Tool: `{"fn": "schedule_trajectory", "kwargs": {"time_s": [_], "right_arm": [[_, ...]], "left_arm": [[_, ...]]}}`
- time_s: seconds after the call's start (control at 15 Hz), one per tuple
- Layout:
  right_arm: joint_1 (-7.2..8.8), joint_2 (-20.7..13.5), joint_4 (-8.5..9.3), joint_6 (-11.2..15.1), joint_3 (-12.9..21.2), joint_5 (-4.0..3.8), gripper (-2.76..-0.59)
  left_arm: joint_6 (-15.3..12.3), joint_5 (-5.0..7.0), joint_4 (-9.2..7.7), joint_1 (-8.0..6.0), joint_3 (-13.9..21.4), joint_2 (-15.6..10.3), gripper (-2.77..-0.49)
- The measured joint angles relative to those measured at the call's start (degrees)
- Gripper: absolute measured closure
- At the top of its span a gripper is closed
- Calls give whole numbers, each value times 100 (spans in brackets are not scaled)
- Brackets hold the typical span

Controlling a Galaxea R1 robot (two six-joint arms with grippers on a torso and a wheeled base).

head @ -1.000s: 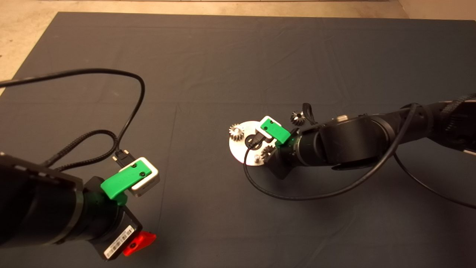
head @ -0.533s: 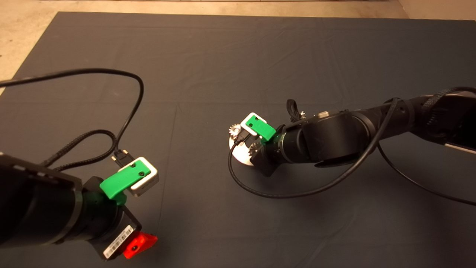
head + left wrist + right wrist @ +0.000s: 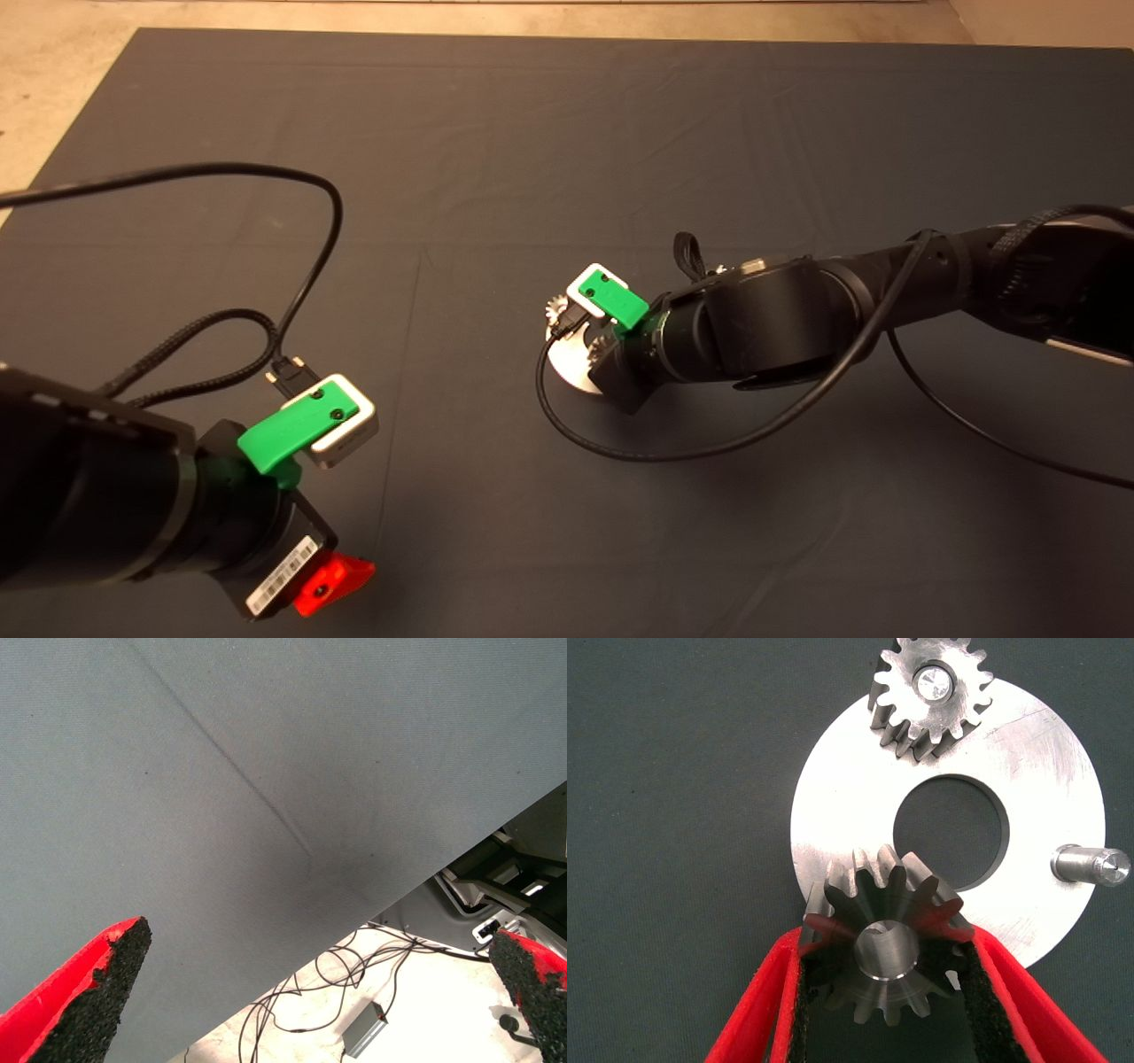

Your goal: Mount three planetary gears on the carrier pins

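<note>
In the right wrist view the shiny round disc (image 3: 1045,771) lies flat on the mat. One planetary gear (image 3: 930,691) sits on a carrier pin at the disc's rim. Another carrier pin (image 3: 1090,864) stands bare. My right gripper (image 3: 888,943) is shut on a second gear (image 3: 877,895) held over the disc's edge, a silver round face showing in its centre hole. In the head view the right arm covers most of the disc (image 3: 571,368); the seated gear (image 3: 558,307) peeks out beside it. My left gripper (image 3: 310,1001) is open and idle at the mat's lower left.
A black cable (image 3: 310,221) loops over the mat's left half, and the right arm's cable (image 3: 620,452) curves on the mat in front of the disc. Past the mat's edge in the left wrist view, loose wires (image 3: 354,966) lie on the floor.
The right arm has slid left over the disc, carrying its gear along, and now covers more of the disc. The left arm has not moved.
</note>
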Motion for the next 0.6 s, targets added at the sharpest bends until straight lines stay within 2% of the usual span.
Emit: {"fn": "schedule_trajectory", "kwargs": {"time_s": [0.33, 0.6], "right_arm": [[0, 0, 6, -12, -22, -2, -102], [0, 0, 118, -14, -28, 0, -102]], "left_arm": [[0, 0, 0, 0, 0, 0, -277], [0, 0, 0, 0, 0, -26, -277]]}}
